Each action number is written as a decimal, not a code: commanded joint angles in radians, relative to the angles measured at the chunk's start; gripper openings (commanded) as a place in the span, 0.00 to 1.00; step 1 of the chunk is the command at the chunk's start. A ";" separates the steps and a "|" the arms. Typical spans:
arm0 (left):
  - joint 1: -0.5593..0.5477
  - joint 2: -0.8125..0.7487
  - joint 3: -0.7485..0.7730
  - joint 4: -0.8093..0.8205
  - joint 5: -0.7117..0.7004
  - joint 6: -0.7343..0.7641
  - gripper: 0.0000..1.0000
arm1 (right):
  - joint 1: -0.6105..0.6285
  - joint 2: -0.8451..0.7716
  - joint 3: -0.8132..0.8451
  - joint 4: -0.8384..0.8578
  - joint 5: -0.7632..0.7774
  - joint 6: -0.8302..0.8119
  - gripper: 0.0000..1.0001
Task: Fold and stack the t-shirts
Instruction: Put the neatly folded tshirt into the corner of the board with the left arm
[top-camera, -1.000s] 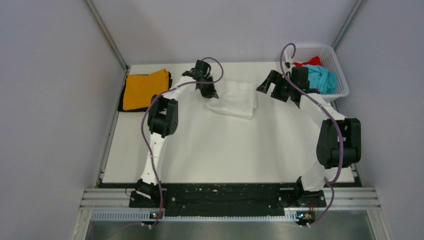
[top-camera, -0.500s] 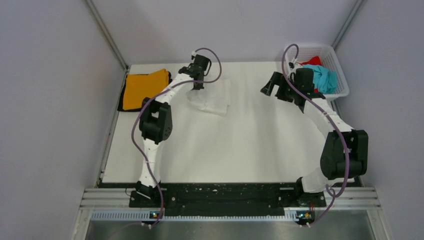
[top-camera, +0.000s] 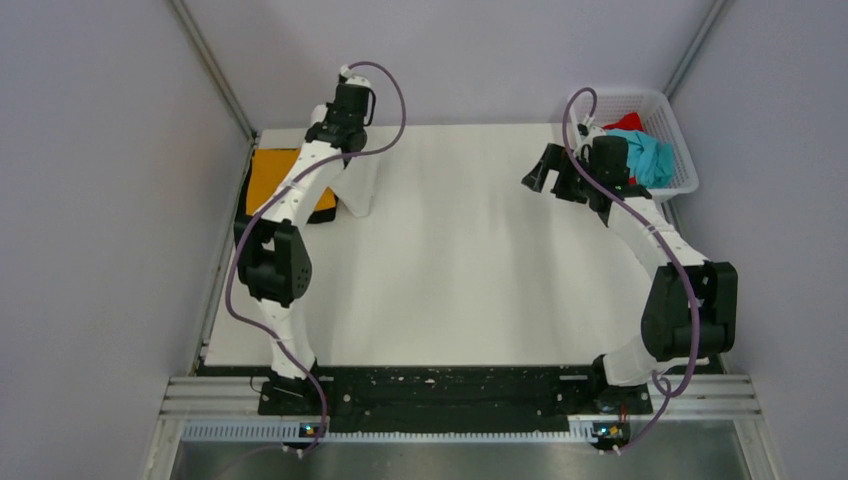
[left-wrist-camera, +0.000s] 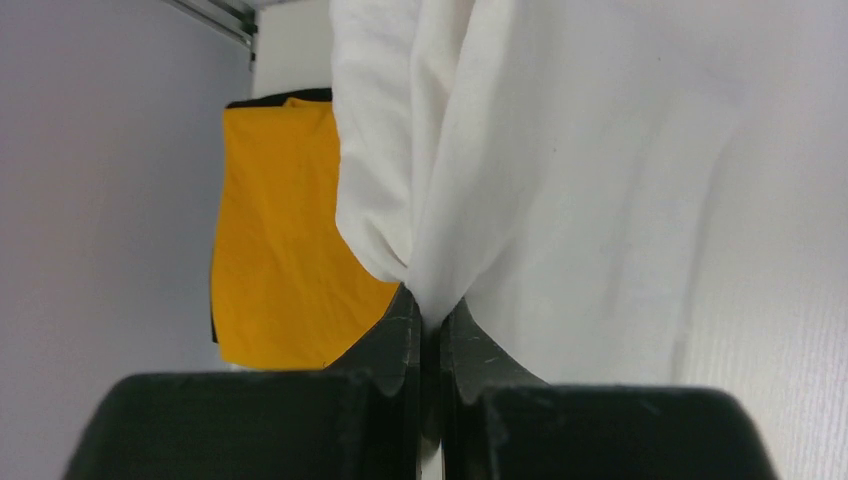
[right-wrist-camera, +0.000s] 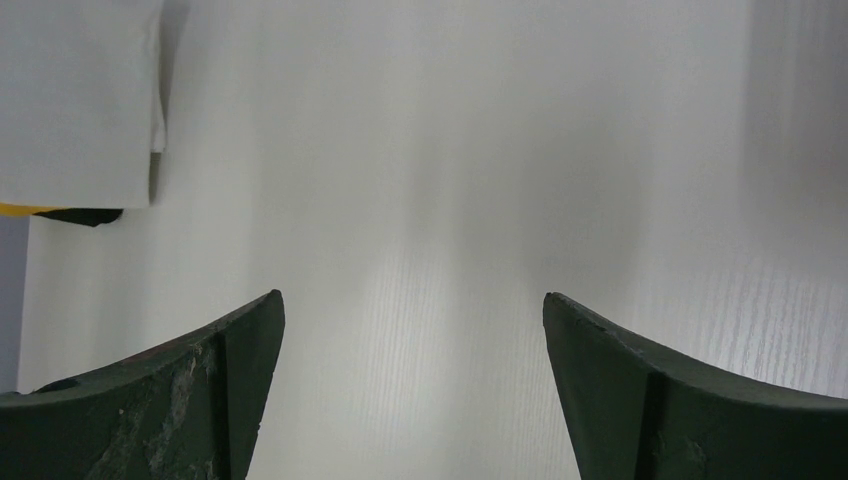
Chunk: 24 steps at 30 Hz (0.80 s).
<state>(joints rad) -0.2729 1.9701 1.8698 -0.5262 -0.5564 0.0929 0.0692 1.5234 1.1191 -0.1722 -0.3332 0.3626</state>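
My left gripper (top-camera: 348, 150) is shut on the folded white t-shirt (top-camera: 360, 187) and holds it lifted at the back left of the table, the cloth hanging beside the orange t-shirt (top-camera: 272, 180). In the left wrist view the jaws (left-wrist-camera: 430, 312) pinch a fold of the white t-shirt (left-wrist-camera: 500, 150), with the orange t-shirt (left-wrist-camera: 280, 260) below on a black t-shirt (left-wrist-camera: 268, 99). My right gripper (top-camera: 537, 176) is open and empty over bare table (right-wrist-camera: 412, 310). The teal t-shirt (top-camera: 652, 160) and the red t-shirt (top-camera: 628, 122) lie in the basket.
The white mesh basket (top-camera: 672, 104) stands at the back right corner, right behind my right wrist. The black t-shirt's edge (top-camera: 322, 214) sticks out under the orange one. Grey walls close in on both sides and the back.
My left gripper has carried the white t-shirt from the back middle of the table to the left and lifted it beside the orange one. The right arm has barely moved.
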 joint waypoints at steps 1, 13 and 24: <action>0.035 -0.106 0.030 0.089 -0.033 0.073 0.00 | -0.003 -0.025 0.002 0.016 0.010 -0.022 0.99; 0.186 -0.179 -0.030 0.062 0.117 -0.039 0.00 | -0.002 -0.030 0.007 0.010 0.029 -0.026 0.99; 0.421 -0.022 -0.208 0.188 0.111 -0.131 0.00 | -0.002 0.002 0.018 -0.026 0.065 -0.016 0.99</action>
<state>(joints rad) 0.0731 1.8824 1.6836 -0.4606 -0.3759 0.0135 0.0692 1.5238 1.1191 -0.1936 -0.2920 0.3588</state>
